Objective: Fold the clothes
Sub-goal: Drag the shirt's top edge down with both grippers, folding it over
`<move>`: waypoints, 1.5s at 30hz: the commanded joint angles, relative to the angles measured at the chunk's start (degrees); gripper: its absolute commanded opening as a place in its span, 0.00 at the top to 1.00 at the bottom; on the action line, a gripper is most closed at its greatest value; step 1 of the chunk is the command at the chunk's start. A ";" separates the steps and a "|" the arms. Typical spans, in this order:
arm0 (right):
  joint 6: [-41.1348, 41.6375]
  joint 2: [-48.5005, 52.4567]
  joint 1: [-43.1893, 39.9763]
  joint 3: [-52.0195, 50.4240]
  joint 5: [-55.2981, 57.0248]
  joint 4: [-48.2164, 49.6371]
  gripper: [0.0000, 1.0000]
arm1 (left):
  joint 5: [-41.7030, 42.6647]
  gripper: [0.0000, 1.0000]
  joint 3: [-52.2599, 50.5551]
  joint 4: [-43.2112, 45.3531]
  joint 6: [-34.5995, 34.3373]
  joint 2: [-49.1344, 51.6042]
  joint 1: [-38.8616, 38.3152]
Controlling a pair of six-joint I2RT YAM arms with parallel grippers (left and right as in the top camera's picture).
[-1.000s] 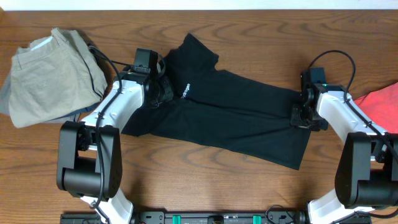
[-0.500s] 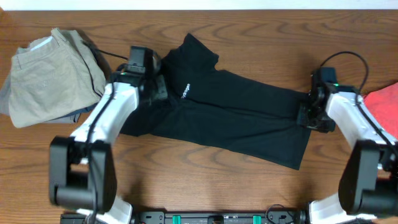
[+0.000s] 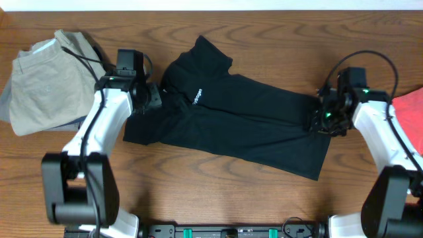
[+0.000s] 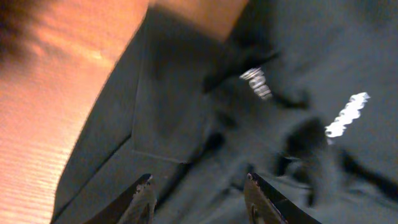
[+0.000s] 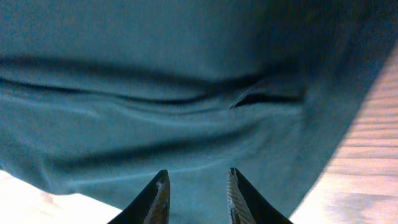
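T-shirt logo print reads 'hydrogen'; red cloth (image 3: 413, 107) cut by right edge.

White arm shells (image 3: 99, 125), black joints (image 3: 79, 192), looping black cables (image 3: 360, 55) — dark tool fingers (image 4: 144, 200).

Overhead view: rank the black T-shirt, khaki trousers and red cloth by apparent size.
1. black T-shirt, spread out, largest.
2. khaki trousers, bunched up.
3. red cloth, smallest as seen, but the frame edge cuts it off, so its full size is unsure.
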 commanded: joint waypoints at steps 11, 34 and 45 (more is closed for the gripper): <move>3.85 5.86 -0.79 -5.66 9.33 0.55 0.70 | -0.04 0.51 -1.46 -9.38 -4.52 8.00 0.59; 1.40 3.45 -9.16 -0.79 3.32 4.57 0.53 | 1.27 0.46 -1.27 -15.98 -2.56 -4.02 -0.02; -4.59 0.37 -1.84 -2.01 -9.33 1.79 0.49 | -5.16 0.41 -2.21 -3.61 -1.97 -1.46 0.07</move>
